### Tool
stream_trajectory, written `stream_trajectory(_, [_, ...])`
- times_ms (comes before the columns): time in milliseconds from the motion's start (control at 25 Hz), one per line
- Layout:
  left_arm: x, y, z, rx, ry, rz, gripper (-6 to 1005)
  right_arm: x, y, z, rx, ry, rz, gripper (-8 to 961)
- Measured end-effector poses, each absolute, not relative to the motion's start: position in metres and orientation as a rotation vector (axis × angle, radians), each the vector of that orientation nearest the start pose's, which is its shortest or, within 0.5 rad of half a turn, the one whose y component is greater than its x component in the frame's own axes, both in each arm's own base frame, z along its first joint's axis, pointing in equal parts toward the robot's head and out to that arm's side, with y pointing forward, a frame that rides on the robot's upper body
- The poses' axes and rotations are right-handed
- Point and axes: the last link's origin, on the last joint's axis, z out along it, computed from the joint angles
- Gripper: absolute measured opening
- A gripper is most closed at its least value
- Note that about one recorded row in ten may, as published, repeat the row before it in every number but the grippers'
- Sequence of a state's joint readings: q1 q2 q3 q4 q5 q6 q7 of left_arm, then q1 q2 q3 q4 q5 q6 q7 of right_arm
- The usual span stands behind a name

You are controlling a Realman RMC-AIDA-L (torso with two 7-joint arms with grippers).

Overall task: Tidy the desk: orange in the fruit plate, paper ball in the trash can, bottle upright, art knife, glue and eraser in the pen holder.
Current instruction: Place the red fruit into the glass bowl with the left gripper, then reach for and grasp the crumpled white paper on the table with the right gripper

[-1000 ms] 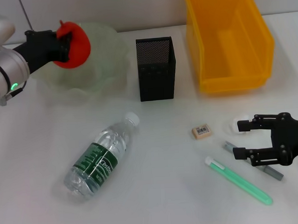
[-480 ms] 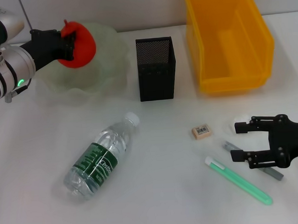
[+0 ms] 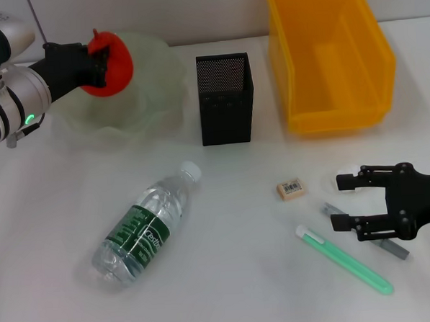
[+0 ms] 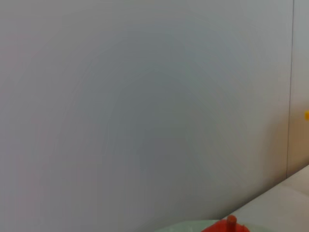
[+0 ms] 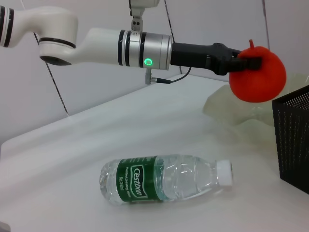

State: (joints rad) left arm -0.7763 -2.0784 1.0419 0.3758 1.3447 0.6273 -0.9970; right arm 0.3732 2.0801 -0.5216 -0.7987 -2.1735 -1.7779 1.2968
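My left gripper (image 3: 102,64) is shut on the red-orange orange (image 3: 112,62), held just above the pale-green fruit plate (image 3: 151,106). The right wrist view also shows the orange (image 5: 257,75) in those fingers. The bottle (image 3: 148,226) lies on its side, cap toward the black mesh pen holder (image 3: 225,99). The beige eraser (image 3: 290,189) lies right of it. My right gripper (image 3: 338,201) stands open beside the eraser, over one end of a slim grey tool (image 3: 389,249). A green stick with a white tip (image 3: 343,259) lies in front. Which is knife or glue I cannot tell. The paper ball is partly hidden.
The yellow trash can (image 3: 332,119) stands at the back right, behind my right gripper. The pen holder sits between the plate and the can. The left wrist view shows mostly wall, with the orange's stem (image 4: 231,222) at its edge.
The left gripper moved the orange a little further over the plate. The right gripper slid slightly left, and the white paper ball near its far finger is still partly in sight.
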Motion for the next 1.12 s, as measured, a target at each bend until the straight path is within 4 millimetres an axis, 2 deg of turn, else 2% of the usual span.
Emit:
stream_trajectory(120, [-0.2324,0.4518,-0.0304,-2.178,-0.492,-0.401,58,0.3094,0.2688,0.0314,-2.752,0.622,0.614,768])
stream_trajectory(320, [-0.2343,0.4514,-0.0311,-2.174,-0.500,-0.395,145,0.3094,0.2680,0.0295,-2.755,0.632,0.624,767])
stream_trajectory(520, [-0.2391,0.4531,-0.0295,-2.149,-0.519,-0.366,350,0.3083,0.2692,0.0291,-2.757,0.627,0.626,767])
stream_trajectory(920, [-0.2380,0.4522,-0.0302,-2.158,-0.514,-0.375,563,0.3071,0.2702,0.0282,-2.761,0.624,0.631,767])
stream_trajectory(1080, [-0.2358,0.4491,-0.0309,-2.184,-0.496,-0.400,795,0.3072,0.2700,0.0280,-2.761,0.626,0.632,767])
stream_trajectory(1120, [-0.2319,0.4458,-0.0304,-2.214,-0.475,-0.439,795,0.3072,0.2699,0.0278,-2.762,0.626,0.632,767])
